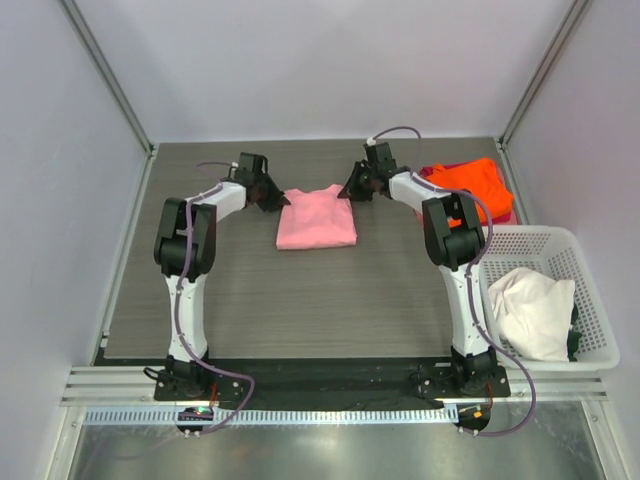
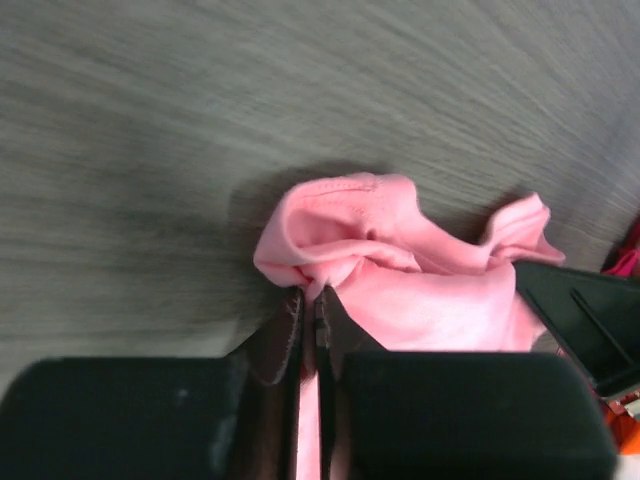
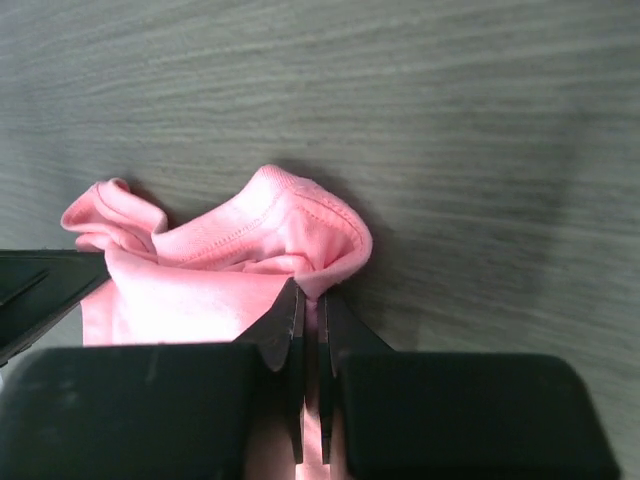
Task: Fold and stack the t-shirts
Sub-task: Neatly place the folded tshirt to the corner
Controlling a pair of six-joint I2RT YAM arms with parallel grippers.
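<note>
Top view: we see the light pink cloth t-shirt (image 1: 316,222), seemingly part-folded, on the grey wood-grain surface (image 1: 300,300). The bright orange t-shirt (image 1: 468,182) lies stacked on a red one, and the cream-white t-shirt (image 1: 530,310) lies crumpled, unstacked.
Left wrist: left pincer (image 2: 312,300) clamped on a pink corner.
Right wrist: right pincer (image 3: 312,300) clamped likewise.

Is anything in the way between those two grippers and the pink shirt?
Nothing visible. The left gripper and the right gripper are each shut on a far corner of the pink t-shirt, one on each side.
</note>
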